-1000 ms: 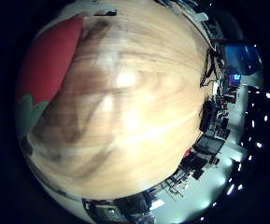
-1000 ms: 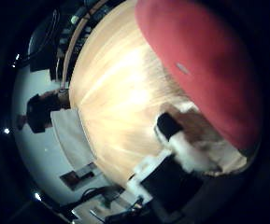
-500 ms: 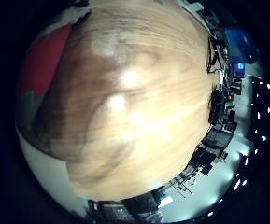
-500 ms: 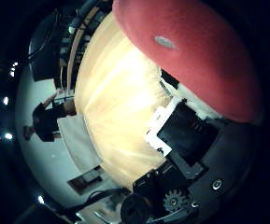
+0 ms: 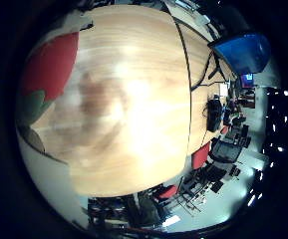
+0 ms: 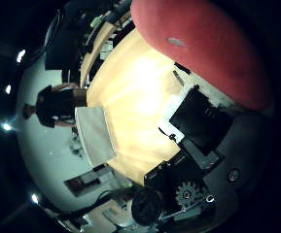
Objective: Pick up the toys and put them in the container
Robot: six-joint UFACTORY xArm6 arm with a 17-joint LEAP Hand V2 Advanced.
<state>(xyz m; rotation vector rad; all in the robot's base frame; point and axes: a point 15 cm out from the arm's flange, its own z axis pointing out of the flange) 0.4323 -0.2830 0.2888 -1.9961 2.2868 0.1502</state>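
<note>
A large round red toy (image 6: 213, 53) with a green part (image 5: 31, 107) fills much of the thumb side view, close against the palm. My right hand (image 6: 198, 126) shows as black and white finger parts curled against the toy's underside, with a geared part lower down. The toy hangs above the wooden table (image 5: 133, 124). A blue container (image 5: 243, 52) stands at the table's far end, well away from the hand.
A seam runs across the table near the container. A black device (image 5: 214, 112) lies by that end. Red chairs (image 5: 201, 155) stand on the floor past the table's edge. A pale flat surface (image 6: 94, 133) lies beyond another edge.
The whole picture has shifted: the table looks farther off, its edges and the blue container have come into fuller view. The red toy has stayed by the palm.
</note>
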